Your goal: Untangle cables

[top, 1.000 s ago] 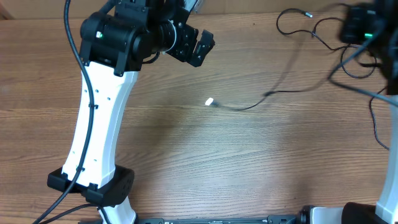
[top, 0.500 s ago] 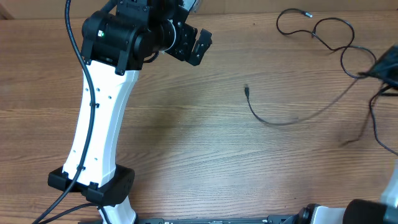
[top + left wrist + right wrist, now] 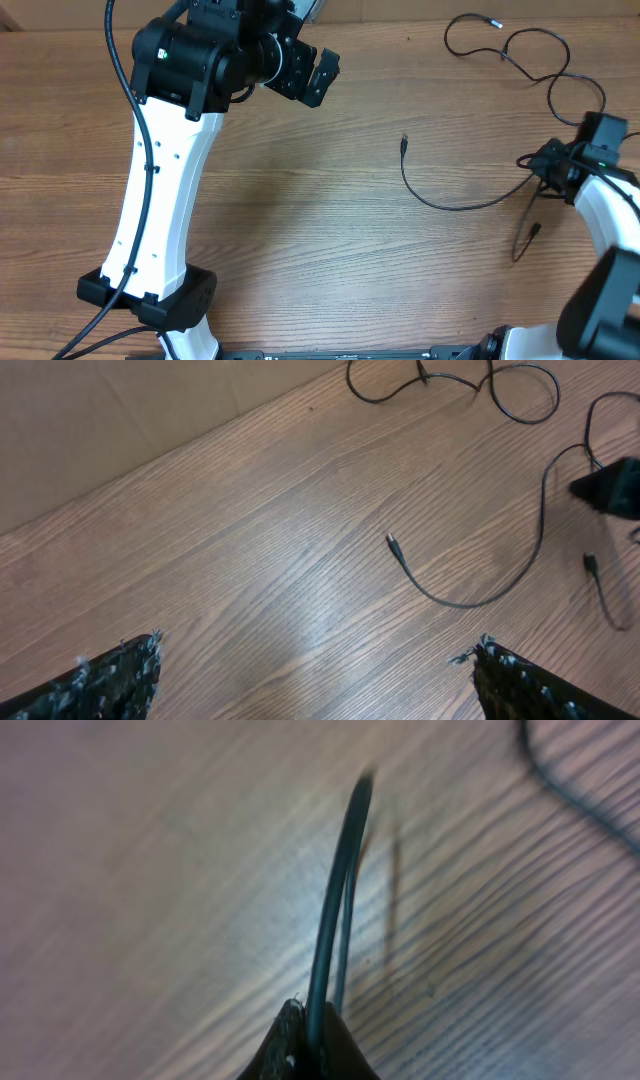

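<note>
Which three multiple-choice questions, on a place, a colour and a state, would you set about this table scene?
1. Where is the plug of the curved cable? A on the bare wooden table; B inside a box; C hanging off the edge.
2. What colour is the curved cable? A white; B black; C red.
3. How is the right end effector? A open, empty; B shut on the curved cable; C out of view.
Answers: 1 A, it lies on wood grain; 2 B, it looks black overhead; 3 B, the right wrist view shows cable pinched between its fingertips.
</note>
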`<state>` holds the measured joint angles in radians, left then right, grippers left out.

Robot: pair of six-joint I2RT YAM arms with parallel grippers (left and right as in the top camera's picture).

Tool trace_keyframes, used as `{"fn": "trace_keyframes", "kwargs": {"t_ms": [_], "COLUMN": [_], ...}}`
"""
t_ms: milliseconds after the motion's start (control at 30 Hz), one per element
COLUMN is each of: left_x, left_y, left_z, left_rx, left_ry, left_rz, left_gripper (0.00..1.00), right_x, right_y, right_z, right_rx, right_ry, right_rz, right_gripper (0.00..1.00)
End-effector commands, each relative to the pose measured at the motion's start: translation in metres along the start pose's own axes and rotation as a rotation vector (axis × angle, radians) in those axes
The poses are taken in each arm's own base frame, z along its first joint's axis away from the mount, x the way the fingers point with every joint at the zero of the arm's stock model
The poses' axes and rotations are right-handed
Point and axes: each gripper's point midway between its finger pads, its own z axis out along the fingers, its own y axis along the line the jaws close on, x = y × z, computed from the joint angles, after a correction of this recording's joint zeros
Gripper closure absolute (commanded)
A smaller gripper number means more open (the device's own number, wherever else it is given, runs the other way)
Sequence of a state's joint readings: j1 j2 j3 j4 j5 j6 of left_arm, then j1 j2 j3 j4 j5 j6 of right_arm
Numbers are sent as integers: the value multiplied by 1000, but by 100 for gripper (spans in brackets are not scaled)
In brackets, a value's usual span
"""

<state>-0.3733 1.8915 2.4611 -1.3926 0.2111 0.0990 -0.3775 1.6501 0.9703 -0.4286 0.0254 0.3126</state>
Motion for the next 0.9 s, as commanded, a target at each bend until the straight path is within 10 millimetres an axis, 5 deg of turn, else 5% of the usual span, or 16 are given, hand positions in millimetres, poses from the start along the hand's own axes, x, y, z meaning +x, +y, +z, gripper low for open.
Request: {"fn": "trace_keyframes", "kwargs": {"t_ms": [0,133,233,333,533,633,733,867], "left_x": [-1,-1,-1,-1,0,1,1,4], "left_y": [0,0,0,0,0,0,0,0], "left_z": [-1,-1,-1,-1,-1,-1,-1,-1], "left_rx": [-3,-3,-4,-4,-4,-4,-4,-3], "left_ry": [-2,-1,-1,-1,3,6,6,18], "left_rz": [-24,-31,-31,-31,-32,-32,-32,-34], "left_gripper": [0,0,0,0,0,0,0,0], "right_x": [34,48,41,13,-57,-69,-65,-29], "right_y": [1,-4,-1,10,49,58,68,94], "right_z": [38,54,45,17,-87,-133,-170,-214], "right_rx": [-10,4,7,-9,-138,-194,-274,-465], "right_ry": [118,168,175,137,-58,-122,-144,-70], "right_rz": [-51,-51,-59,-58,-45,-51,-63,-132], "right_gripper": [96,93,51,26,14,12,10,10]}}
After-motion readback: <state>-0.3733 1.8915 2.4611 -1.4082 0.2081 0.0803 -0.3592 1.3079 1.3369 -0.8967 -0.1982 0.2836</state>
